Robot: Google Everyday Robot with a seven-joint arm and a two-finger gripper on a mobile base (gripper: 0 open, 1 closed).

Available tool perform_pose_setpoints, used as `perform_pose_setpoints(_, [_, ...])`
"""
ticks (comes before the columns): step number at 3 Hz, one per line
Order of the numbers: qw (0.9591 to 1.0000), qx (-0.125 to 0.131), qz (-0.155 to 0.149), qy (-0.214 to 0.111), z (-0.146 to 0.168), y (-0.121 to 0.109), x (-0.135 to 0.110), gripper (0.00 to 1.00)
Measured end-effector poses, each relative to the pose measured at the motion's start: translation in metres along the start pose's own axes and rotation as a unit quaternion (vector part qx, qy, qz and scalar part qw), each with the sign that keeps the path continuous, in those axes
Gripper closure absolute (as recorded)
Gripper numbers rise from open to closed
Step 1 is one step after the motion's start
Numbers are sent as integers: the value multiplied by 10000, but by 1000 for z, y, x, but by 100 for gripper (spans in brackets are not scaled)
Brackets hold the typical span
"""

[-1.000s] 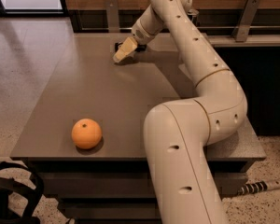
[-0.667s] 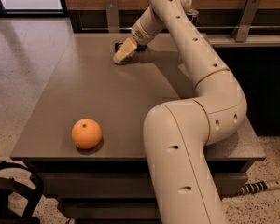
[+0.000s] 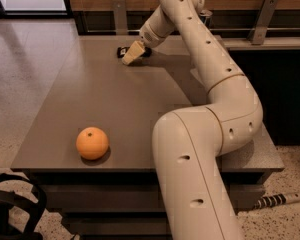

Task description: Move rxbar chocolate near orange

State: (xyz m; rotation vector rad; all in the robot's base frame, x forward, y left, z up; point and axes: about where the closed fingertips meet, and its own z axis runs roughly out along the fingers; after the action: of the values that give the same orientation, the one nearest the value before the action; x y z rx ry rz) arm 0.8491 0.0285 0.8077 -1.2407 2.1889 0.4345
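The orange [image 3: 92,143] sits near the front left corner of the brown table [image 3: 105,99]. The rxbar chocolate [image 3: 124,51] shows as black ends on both sides of the gripper, the left one with white marks, at the far middle of the table; only its middle is hidden behind the gripper. My gripper [image 3: 132,54] reaches across the table on the long cream arm and sits right at the bar, its cream fingers [image 3: 133,52] pointing down and left over it. The bar lies far from the orange, across most of the table's depth.
A dark can-like object [image 3: 206,16] peeks out behind the arm at the back. A wooden wall with metal brackets [image 3: 262,19] runs behind the table. My arm's lower links [image 3: 200,169] cover the table's right front. A black chair part [image 3: 10,209] is at bottom left.
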Motion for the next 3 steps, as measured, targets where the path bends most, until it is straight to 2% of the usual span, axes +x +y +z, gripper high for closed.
perform_pose_setpoints(1, [10000, 1, -1, -1, -6, 1, -4, 96])
perform_pose_setpoints(3, [10000, 2, -5, -5, -8, 1, -6, 100])
